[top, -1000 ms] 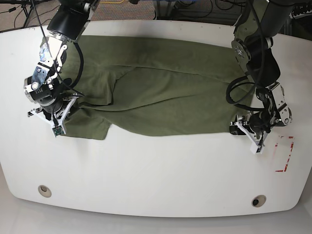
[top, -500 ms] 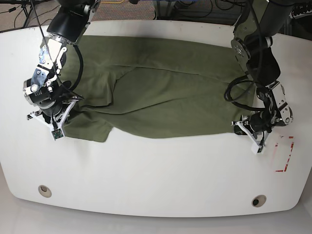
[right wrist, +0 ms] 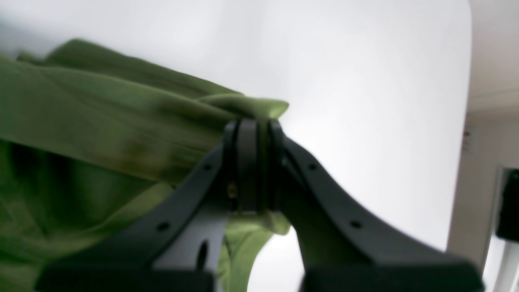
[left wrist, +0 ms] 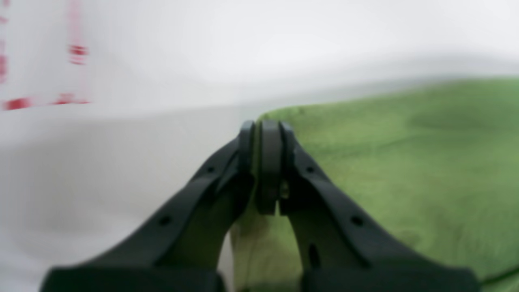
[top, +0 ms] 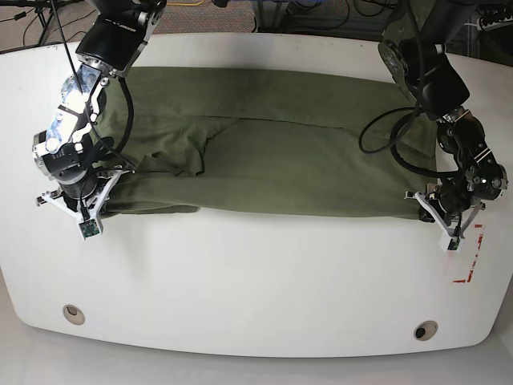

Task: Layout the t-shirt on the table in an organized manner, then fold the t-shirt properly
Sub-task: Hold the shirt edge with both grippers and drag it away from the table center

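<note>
The olive-green t-shirt (top: 264,152) lies stretched wide across the back half of the white table (top: 256,281), its near edge almost straight. In the base view my left gripper (top: 439,215) sits at the shirt's near right corner. The left wrist view shows this left gripper (left wrist: 265,126) shut, with the t-shirt (left wrist: 385,162) pinched at its corner. At the shirt's near left corner my right gripper (top: 93,204) is raised. Seen from the right wrist, the right gripper (right wrist: 253,123) is shut on a bunched fold of the t-shirt (right wrist: 101,117).
A red-and-white tape rectangle (top: 471,257) lies on the table just right of my left gripper, and shows blurred as tape (left wrist: 44,101) in the left wrist view. Two round grommet holes (top: 73,314) (top: 426,330) sit near the front edge. Cables hang behind the table.
My left gripper has shut on the shirt's right corner and moved right. My right gripper drew left. The shirt is pulled taut, its sagging near edge now straight.
</note>
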